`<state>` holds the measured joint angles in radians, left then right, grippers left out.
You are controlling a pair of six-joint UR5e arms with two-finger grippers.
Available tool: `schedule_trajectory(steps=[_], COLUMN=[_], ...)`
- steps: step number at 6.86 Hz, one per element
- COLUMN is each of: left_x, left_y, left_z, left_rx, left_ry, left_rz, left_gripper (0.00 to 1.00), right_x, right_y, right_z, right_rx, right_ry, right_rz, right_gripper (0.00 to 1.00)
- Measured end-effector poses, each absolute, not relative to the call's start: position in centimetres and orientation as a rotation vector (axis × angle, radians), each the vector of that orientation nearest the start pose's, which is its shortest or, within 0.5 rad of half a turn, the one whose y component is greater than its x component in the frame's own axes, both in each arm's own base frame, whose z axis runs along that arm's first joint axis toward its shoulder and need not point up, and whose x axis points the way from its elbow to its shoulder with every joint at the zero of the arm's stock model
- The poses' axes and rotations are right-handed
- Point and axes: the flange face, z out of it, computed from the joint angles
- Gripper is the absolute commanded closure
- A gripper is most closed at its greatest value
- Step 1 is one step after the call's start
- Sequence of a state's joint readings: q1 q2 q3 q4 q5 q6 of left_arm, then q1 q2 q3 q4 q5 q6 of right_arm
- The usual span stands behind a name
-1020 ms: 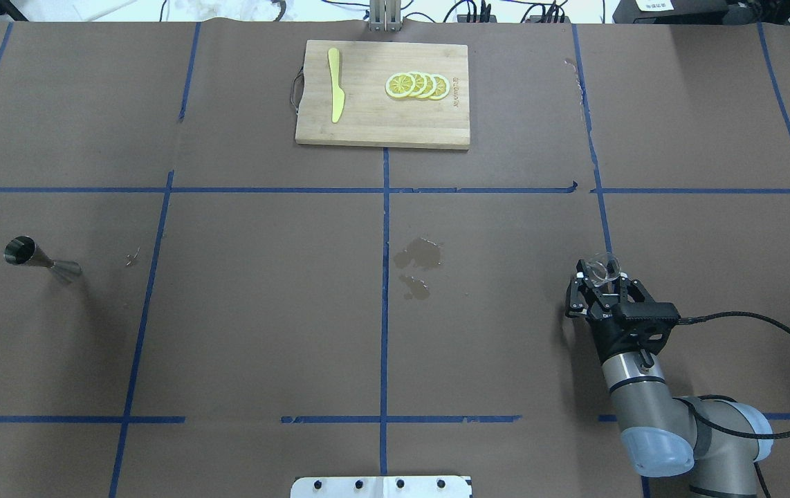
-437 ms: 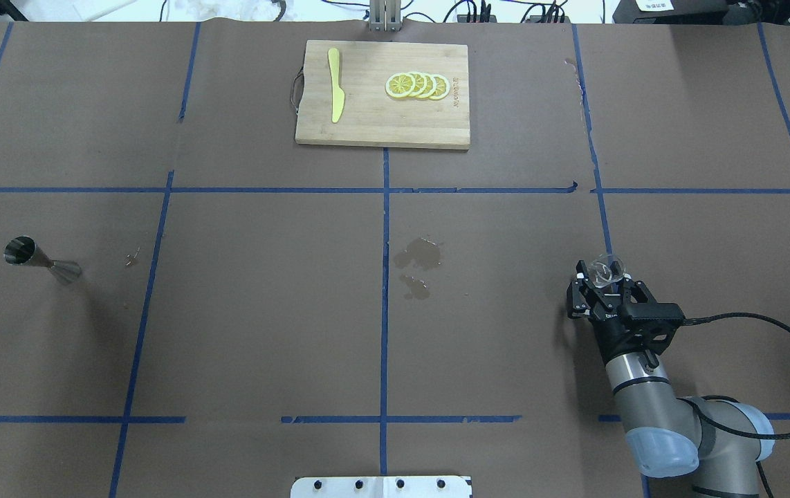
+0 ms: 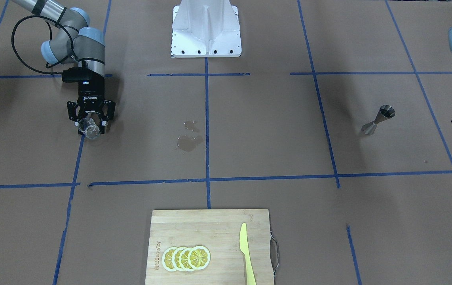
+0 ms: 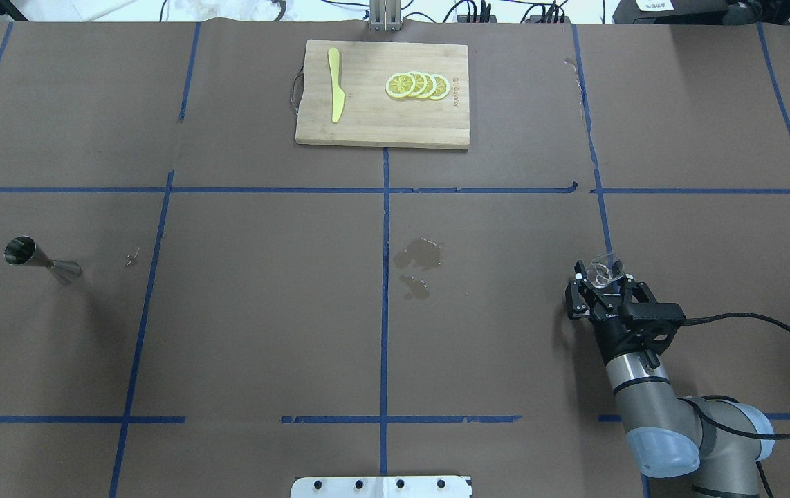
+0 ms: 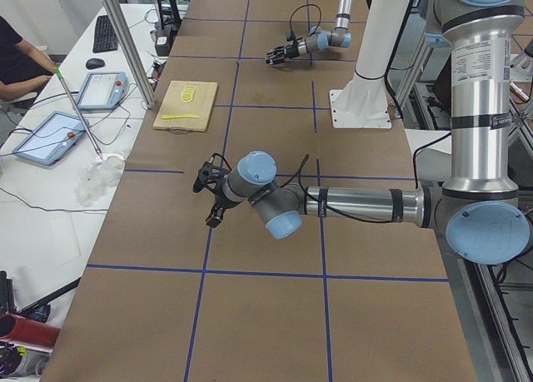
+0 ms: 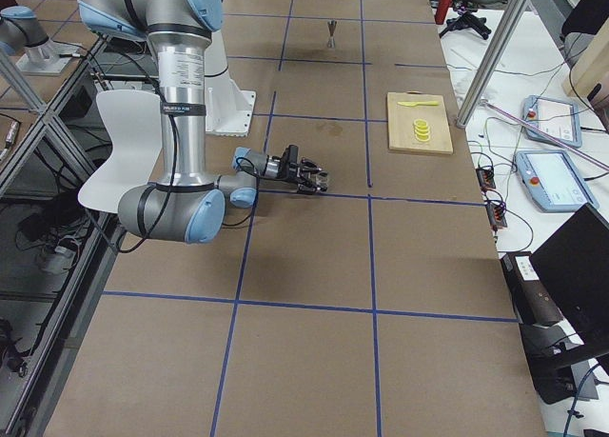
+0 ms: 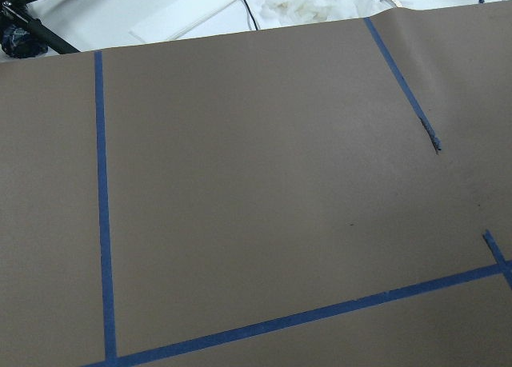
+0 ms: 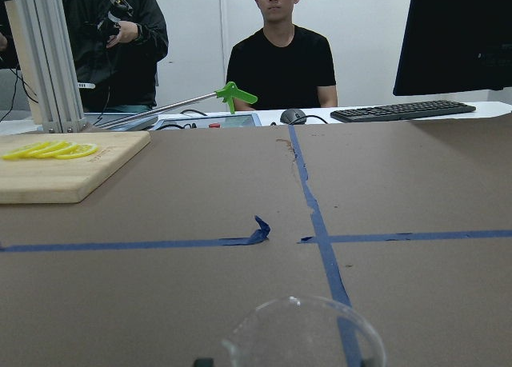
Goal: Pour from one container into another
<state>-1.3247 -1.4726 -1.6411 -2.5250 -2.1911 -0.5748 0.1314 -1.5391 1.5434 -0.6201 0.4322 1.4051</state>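
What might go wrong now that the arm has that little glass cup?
The small clear glass measuring cup in the right gripper is far across the table from the hourglass-shaped steel jigger; any liquid may slosh out underway. The jigger is narrow and tall, so pouring could miss or tip it; wet stains mid-table hint at spills.

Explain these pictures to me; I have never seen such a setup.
Two robot arms work at a table covered in brown paper with blue tape lines. One picture looks down from behind the robot, one faces it across the table, two look along the table from its ends, two come from wrist cameras. The right tool is opening around a small glass measuring cup. The left tool hangs off to the side, open. A steel jigger stands on the robot's left. Farther off, a cutting board carries lemon slices and a yellow knife. Wet stains mark the middle.
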Motion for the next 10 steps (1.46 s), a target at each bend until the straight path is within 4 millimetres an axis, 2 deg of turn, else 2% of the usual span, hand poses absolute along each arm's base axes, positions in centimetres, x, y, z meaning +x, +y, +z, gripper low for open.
schedule_trajectory(steps=[3,5,8,10], left_x=[3.4,3.2,3.3,3.3], left_y=[-46.2,-45.9,-45.6,-45.6], left_z=[56.3,56.4,56.7,57.1], left_rx=[0.575,0.574,0.561,0.552], left_ry=[0.907,0.909,0.917,0.917], left_rz=[-0.006,-0.007,-0.005,-0.007], left_gripper=[0.00,0.00,0.00,0.00], right_x=[-46.3,-45.5,-43.4,-41.1], right_y=[-27.8,-26.9,-23.6,-21.5], right_z=[52.9,53.2,52.4,53.3], right_rx=[1.175,1.185,1.206,1.209], right_ry=[-0.685,-0.705,-0.745,-0.783], right_rz=[0.510,0.514,0.495,0.482], right_gripper=[0.00,0.00,0.00,0.00])
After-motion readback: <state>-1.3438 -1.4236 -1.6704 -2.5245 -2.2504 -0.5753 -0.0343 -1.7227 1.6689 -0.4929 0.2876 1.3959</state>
